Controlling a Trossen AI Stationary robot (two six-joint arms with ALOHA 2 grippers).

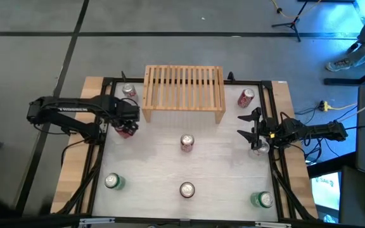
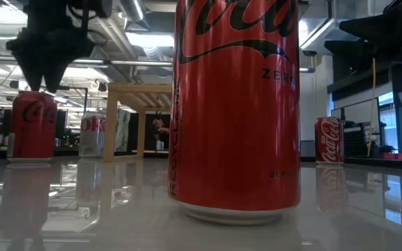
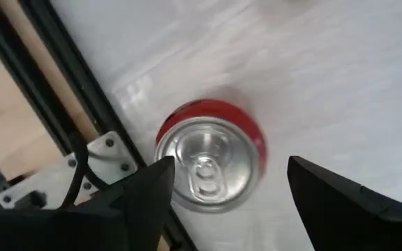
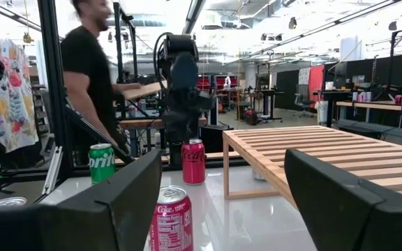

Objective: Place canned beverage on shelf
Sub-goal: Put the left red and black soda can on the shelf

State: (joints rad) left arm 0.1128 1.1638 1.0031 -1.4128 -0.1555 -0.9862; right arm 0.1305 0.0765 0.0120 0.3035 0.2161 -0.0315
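A red can (image 1: pixel 126 130) stands upright near the table's left edge. My left gripper (image 1: pixel 127 121) hangs over it, pointing down and open; in the left wrist view its fingers stand on either side of the can's silver top (image 3: pixel 211 164) without touching it. In the low view the gripper (image 2: pixel 47 77) sits just above this can (image 2: pixel 33 125). The pale wood slatted shelf (image 1: pixel 184 92) stands at the far middle on its side legs, its top bare. My right gripper (image 1: pixel 249 125) is open and level at the right side, facing the table's left, and holds nothing.
Other cans stand upright: a silver one with red lettering by the shelf's left end (image 1: pixel 128 90), red ones by its right end (image 1: pixel 246 97) and at the centre (image 1: pixel 187 143), green ones at the near corners (image 1: pixel 113 182) (image 1: pixel 263 199), one at the near middle (image 1: pixel 187 189). A person (image 4: pixel 93 77) stands beyond the table's left side.
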